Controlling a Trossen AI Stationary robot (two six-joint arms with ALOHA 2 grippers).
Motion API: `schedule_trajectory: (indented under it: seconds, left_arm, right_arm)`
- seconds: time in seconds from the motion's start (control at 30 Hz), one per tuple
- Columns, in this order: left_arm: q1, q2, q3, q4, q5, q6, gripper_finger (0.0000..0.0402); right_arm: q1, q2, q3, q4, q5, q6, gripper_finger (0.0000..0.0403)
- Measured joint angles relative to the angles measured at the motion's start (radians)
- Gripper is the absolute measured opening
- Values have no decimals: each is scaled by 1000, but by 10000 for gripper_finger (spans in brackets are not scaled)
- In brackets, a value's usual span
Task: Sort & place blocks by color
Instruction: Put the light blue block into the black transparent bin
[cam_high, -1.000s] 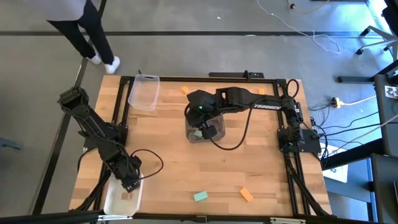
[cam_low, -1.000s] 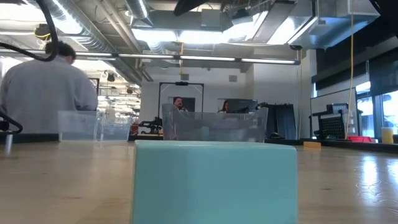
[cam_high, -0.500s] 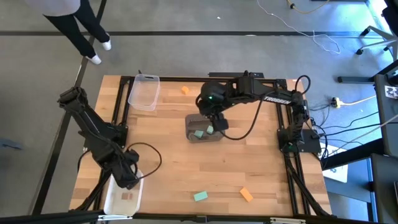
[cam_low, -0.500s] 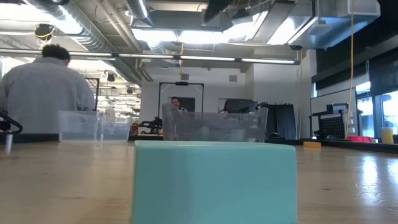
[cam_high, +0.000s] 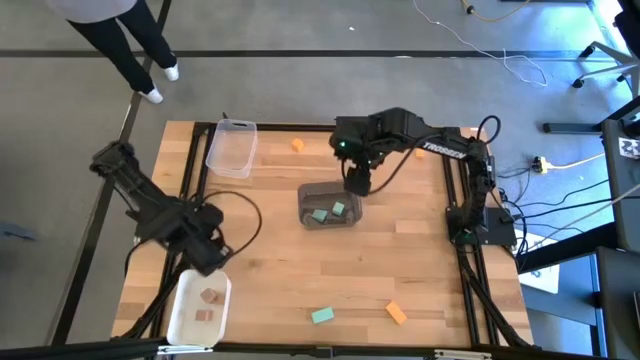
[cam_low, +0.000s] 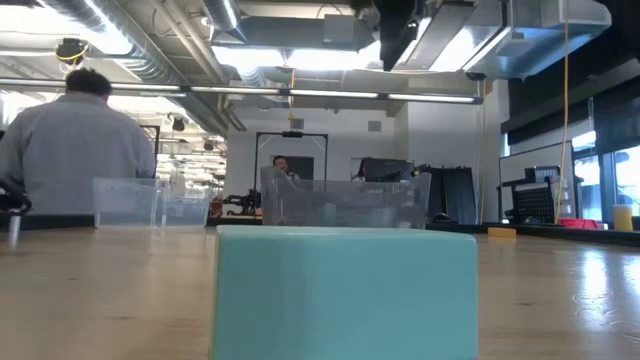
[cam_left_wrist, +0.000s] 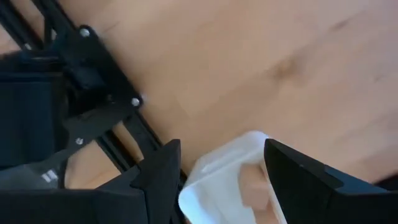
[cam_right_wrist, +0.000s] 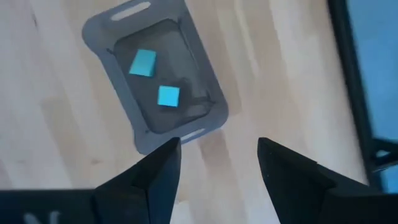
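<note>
Right gripper (cam_right_wrist: 217, 171) empty; bin (cam_right_wrist: 118, 31) edge cropped

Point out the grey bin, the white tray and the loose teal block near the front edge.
grey bin (cam_high: 306, 203): high view, left rim.
white tray (cam_high: 182, 303): high view, bare floor near its left wall.
loose teal block (cam_high: 322, 316): high view, centre of its top face.

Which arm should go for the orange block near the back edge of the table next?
The right arm. Its tool, open and empty, sits beside the grey bin, close to that orange block. The left tool is over by the white bin.
</note>
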Motion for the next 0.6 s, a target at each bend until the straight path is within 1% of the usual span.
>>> schedule_trajectory:
  seconds: [0.07,0.17,0.23,0.3,0.43,0.5,0.6]
  left_arm:
    - [53,0,0,-3,-14,85,223]
    - [128,0,0,28,-48,260,223]
    - [184,0,0,55,-45,369,223]
    - [244,0,0,112,-33,479,223]
    - [362,0,0,310,13,691,223]
    - [405,0,0,415,38,782,223]
    - [434,0,0,535,46,898,223]
  right_arm:
    - [-16,-1,0,0,-58,10,212]
    - [-24,-11,-1,1,-169,-32,212]
    - [-18,-19,-1,1,-231,-36,212]
    - [-5,-26,-1,1,-270,-38,212]
    - [26,-62,-1,1,-315,-59,212]
    - [39,-87,-1,1,-312,-62,212]
    - [58,-129,-1,1,-285,-69,212]
